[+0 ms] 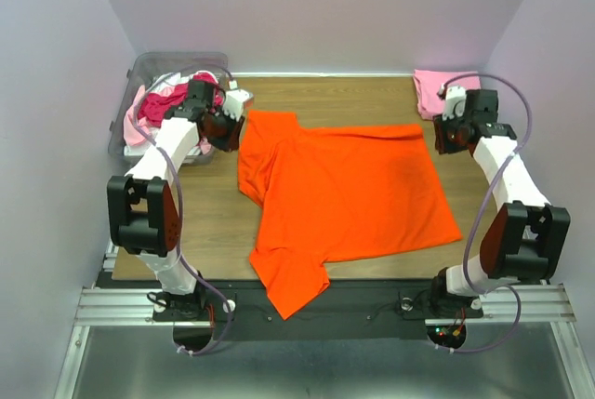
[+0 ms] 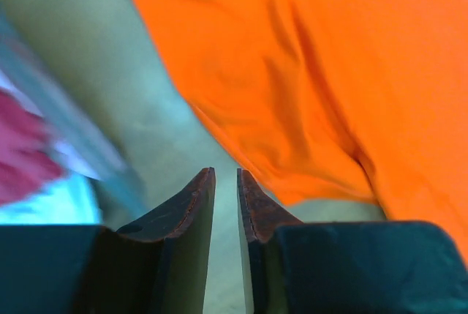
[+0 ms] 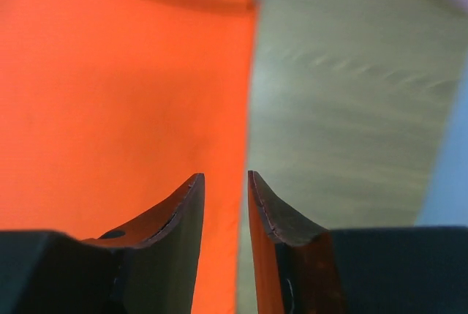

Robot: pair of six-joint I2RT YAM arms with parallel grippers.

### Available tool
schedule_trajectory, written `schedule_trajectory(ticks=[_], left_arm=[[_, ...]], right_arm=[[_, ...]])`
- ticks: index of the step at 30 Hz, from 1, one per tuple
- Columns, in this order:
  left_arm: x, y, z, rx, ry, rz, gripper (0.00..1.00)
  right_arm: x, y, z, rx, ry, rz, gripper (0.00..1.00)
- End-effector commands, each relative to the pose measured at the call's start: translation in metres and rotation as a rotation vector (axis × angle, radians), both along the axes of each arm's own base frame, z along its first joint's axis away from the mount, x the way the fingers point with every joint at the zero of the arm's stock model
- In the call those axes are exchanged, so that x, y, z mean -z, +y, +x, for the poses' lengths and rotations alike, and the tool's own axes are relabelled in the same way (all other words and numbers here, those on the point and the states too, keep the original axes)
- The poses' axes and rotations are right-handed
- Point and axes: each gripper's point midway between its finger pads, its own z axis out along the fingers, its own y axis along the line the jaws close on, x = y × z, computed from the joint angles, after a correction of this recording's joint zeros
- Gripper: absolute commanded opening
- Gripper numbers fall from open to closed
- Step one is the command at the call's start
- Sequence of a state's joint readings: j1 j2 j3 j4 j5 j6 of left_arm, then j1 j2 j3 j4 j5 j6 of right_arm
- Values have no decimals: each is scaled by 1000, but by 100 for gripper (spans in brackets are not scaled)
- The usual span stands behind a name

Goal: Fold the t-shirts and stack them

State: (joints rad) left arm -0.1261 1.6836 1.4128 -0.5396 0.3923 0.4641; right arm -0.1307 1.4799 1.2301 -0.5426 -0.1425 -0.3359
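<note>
A bright orange t-shirt (image 1: 344,194) lies spread flat across the wooden table (image 1: 214,222), one sleeve hanging over the near edge. My left gripper (image 1: 223,127) hovers beside its far left sleeve, jaws a narrow gap apart (image 2: 225,171) over bare table with nothing between them; the orange cloth (image 2: 329,72) lies just right of it. My right gripper (image 1: 453,137) hangs at the shirt's far right corner. Its jaws (image 3: 225,175) are slightly apart above the shirt's edge (image 3: 110,94) and hold nothing. A folded light pink t-shirt (image 1: 433,88) lies at the back right.
A clear plastic bin (image 1: 149,69) at the back left holds crumpled magenta and pale pink shirts (image 1: 163,106), seen as a red blur (image 2: 22,153) in the left wrist view. Pale walls close in the back and sides.
</note>
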Motion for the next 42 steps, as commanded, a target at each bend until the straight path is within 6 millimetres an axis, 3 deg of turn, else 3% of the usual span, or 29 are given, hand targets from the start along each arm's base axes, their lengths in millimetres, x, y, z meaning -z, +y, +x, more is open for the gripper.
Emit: schedule_trajectory(ticks=[1, 6, 14, 17, 23, 24, 27, 28, 30, 31, 32, 33, 34, 38, 40, 41, 42], left_arm=[[44, -7, -42, 42, 151, -8, 28], [73, -10, -55, 50, 224, 4, 28], [111, -13, -58, 24, 297, 33, 28], [132, 1, -51, -17, 321, 110, 24], [148, 36, -26, -75, 336, 239, 18], [139, 40, -10, -87, 299, 256, 17], [139, 45, 13, -102, 284, 295, 17], [127, 44, 34, -108, 234, 296, 17], [130, 50, 52, -129, 223, 334, 17], [115, 49, 74, -144, 169, 335, 17], [123, 50, 82, -148, 181, 348, 17], [109, 49, 98, -157, 145, 346, 17], [110, 48, 104, -150, 144, 343, 19], [64, 26, 111, -72, 68, 240, 32], [48, 9, 92, 13, 77, 155, 39], [21, -1, 81, 61, 41, 103, 40], [12, -5, 72, 93, 31, 84, 41]], right_arm=[[62, 30, -61, -109, 292, 131, 34], [103, 32, -82, -120, 420, 137, 30], [152, 7, -96, -52, 529, 16, 27], [167, -6, -99, -19, 556, -49, 27], [178, -23, -88, 33, 573, -120, 25], [178, -23, -86, 44, 569, -118, 26], [178, -22, -69, 68, 550, -95, 25], [175, -22, -63, 70, 539, -88, 26], [170, -22, -48, 73, 509, -81, 26], [174, -21, -45, 73, 516, -72, 26], [174, -20, -42, 72, 512, -64, 26], [170, -15, -32, 64, 491, -35, 26], [171, -10, -31, 53, 492, -16, 26], [146, 8, -26, -5, 438, 60, 29], [131, 15, -28, -27, 411, 88, 32], [113, 21, -29, -41, 377, 112, 34], [105, 23, -30, -47, 360, 122, 35]])
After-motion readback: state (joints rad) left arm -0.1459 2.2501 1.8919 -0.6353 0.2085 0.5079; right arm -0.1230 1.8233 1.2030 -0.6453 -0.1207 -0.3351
